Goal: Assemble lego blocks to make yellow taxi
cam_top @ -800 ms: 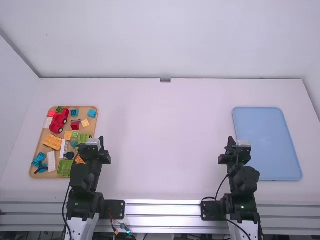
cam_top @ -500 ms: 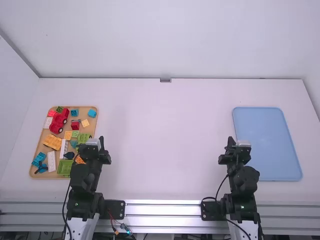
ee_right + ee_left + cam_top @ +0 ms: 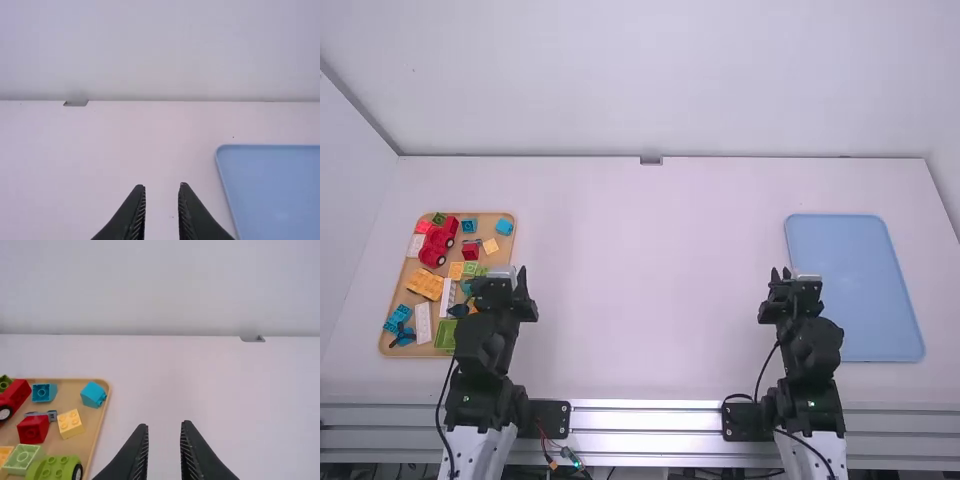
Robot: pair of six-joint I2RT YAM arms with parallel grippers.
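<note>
High view: both arms have shifted slightly since the earlier frame. Left gripper beside the tan tray, which holds loose blocks and a red car piece; right gripper near the blue tray.

Left wrist view: fingers apart; yellow block near a red block in the tan tray.

Right wrist view: fingers likewise apart.

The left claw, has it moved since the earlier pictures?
Yes, in the high view the left gripper has shifted slightly up the picture against the tan tray.
</note>
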